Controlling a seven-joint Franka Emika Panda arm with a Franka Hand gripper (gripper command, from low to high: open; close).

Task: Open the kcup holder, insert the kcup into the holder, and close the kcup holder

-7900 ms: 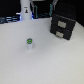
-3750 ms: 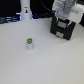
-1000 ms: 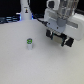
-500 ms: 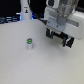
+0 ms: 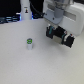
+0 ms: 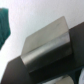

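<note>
The kcup (image 5: 30, 44), a small white cup with a green top, stands upright on the white table toward the exterior view's left. The black kcup holder (image 5: 68, 39) sits toward the exterior view's right, mostly covered by my arm. My gripper (image 5: 58, 34) is low over the holder's front, well away from the kcup, and its fingers are hidden, so their state does not show. The wrist view is blurred and close. It shows a pale rectangular handle (image 6: 47, 42) on the holder's black face (image 6: 20, 72).
A taller white bottle-like post (image 5: 25, 10) stands at the back, on the exterior view's left. Dark equipment (image 5: 10, 12) lines the table's back edge. A blurred teal shape (image 6: 5, 20) sits at the wrist view's edge.
Over the earlier frames my arm came from the back down onto the kcup holder. In the last second it has risen a little. The kcup has stayed put.
</note>
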